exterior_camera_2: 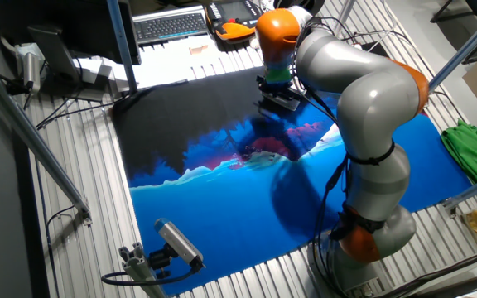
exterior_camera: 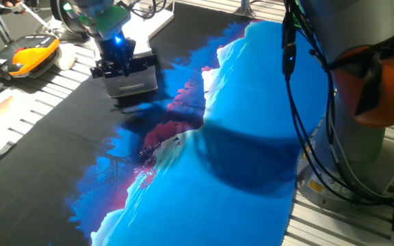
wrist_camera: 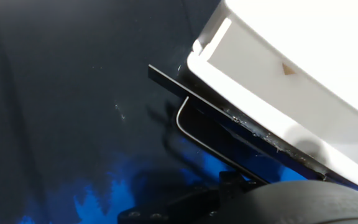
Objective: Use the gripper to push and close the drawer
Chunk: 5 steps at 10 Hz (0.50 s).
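Blue-and-black cloth (exterior_camera: 252,123) covers the worktop's near part, and toward the far left corner the drawer (exterior_camera: 134,80) sits on it with the claw (exterior_camera: 120,63) directly at its top, fingers fully shut, nothing visibly held.

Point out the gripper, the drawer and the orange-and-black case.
gripper (exterior_camera: 122,63): one fixed view, black claw under the blue light.
drawer (exterior_camera: 134,85): one fixed view, its grey front.
orange-and-black case (exterior_camera: 24,56): one fixed view, its orange top.

White drawer (exterior_camera: 134,80), grey front; black hand (exterior_camera: 118,63) (blue glow); blue-black-pink cloth (exterior_camera: 238,123).
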Each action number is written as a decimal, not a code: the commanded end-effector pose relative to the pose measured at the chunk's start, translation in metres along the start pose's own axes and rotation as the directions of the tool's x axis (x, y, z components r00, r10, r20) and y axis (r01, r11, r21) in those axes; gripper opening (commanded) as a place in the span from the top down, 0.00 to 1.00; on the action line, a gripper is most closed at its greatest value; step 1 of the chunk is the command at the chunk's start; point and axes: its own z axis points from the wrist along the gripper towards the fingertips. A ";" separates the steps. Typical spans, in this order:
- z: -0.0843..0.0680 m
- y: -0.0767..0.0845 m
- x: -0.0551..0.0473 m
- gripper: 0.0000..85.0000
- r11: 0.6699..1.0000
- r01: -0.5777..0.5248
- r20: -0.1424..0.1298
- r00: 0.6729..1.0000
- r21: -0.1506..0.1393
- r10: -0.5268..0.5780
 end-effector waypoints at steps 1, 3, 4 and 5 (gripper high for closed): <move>0.000 -0.003 -0.003 1.00 1.000 0.005 0.000 1.000 -0.005 -0.005; 0.001 -0.013 -0.012 1.00 1.000 0.018 0.001 1.000 -0.007 -0.018; 0.001 -0.017 -0.015 1.00 1.000 0.023 0.001 1.000 -0.008 -0.023; 0.000 -0.020 -0.018 1.00 1.000 0.026 0.001 1.000 -0.008 -0.026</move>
